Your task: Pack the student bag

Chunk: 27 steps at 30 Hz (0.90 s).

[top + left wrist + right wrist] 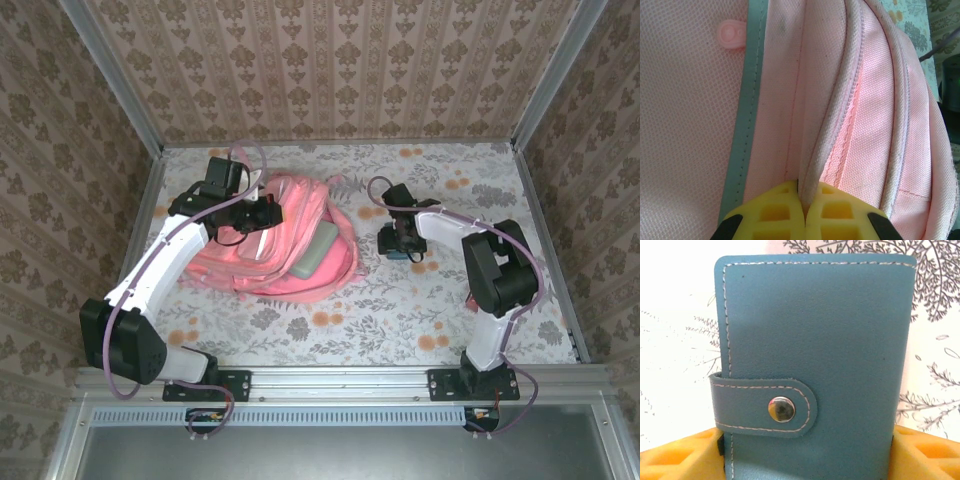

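Yellow pads (775, 217) of the left gripper (805, 212) are pinched tight on the zipper-edged rim of the student bag (690, 125), which lies flat on the left-middle of the floral table (330, 335), mouth held up. My worry is that it's a thin bite of fabric, so any tug could pop it loose and the mouth flops shut.

A pale flat thing (320, 250) already sits in that opening (less room to aim for).

Over on the right, well apart from the bag, the right gripper (807, 455) straddles a blue snap wallet (815, 355). Its pads sit right at the wallet's edges, but I can't tell if they're actually squeezing. Smooth leather held low could swivel or slip.
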{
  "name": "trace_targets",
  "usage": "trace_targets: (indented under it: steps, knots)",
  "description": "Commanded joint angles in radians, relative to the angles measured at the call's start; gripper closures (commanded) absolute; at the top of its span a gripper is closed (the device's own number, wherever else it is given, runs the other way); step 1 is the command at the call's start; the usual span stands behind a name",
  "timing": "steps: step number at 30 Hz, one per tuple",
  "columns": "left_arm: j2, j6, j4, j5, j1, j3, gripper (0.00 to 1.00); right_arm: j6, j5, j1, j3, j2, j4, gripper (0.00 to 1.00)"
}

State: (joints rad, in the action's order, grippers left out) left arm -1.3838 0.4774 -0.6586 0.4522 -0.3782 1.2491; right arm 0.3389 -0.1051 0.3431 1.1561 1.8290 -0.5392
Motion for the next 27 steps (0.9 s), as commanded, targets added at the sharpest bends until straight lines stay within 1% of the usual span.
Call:
trace_targets:
  steps: [1,7,10,12,15,21,27]
  knots:
    - [0.017,0.003,-0.001,0.023,-0.005,0.043,1.00,0.019,0.022,0.012,-0.032,-0.064,-0.041,0.30]
    - [0.023,0.025,0.024,0.022,-0.005,0.059,1.00,0.051,0.050,0.084,-0.005,-0.182,-0.072,0.32]
    - [0.030,0.048,0.047,0.010,-0.002,0.057,1.00,0.080,0.101,0.134,0.016,-0.219,-0.068,0.33]
    - [0.040,0.072,0.075,0.003,0.000,0.045,1.00,0.131,0.148,0.164,0.032,-0.227,-0.057,0.34]
    - [0.045,0.089,0.100,0.002,0.001,0.036,1.00,0.218,0.224,0.209,0.050,-0.222,-0.022,0.34]
    - [0.069,0.109,0.121,-0.017,0.014,0.035,1.00,0.291,0.236,0.331,0.109,-0.168,0.064,0.34]
    - [0.125,0.159,0.184,-0.024,0.039,0.019,1.00,0.403,0.328,0.375,0.145,-0.077,0.250,0.34]
